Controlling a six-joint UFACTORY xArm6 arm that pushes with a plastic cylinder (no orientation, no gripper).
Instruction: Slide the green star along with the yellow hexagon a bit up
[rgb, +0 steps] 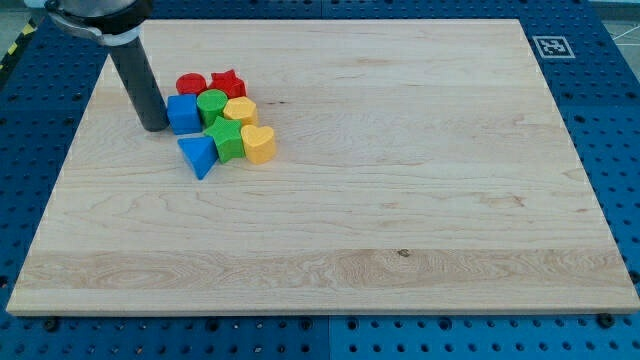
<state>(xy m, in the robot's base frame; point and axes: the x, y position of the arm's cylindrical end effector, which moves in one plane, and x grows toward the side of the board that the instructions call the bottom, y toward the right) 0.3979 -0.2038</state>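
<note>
the tip (155, 128) rests on the board (400, 200), touching or just beside the blue cube (182, 113) at its 9 o'clock. the green star (226, 139) sits at 5 o'clock of that cube, the yellow hexagon (241, 110) above it. a black-and-white square marker (551, 46) shows no readable words.

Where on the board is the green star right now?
The green star sits in the cluster at the view's upper left, between the blue triangle and yellow heart, just below the yellow hexagon.
</note>
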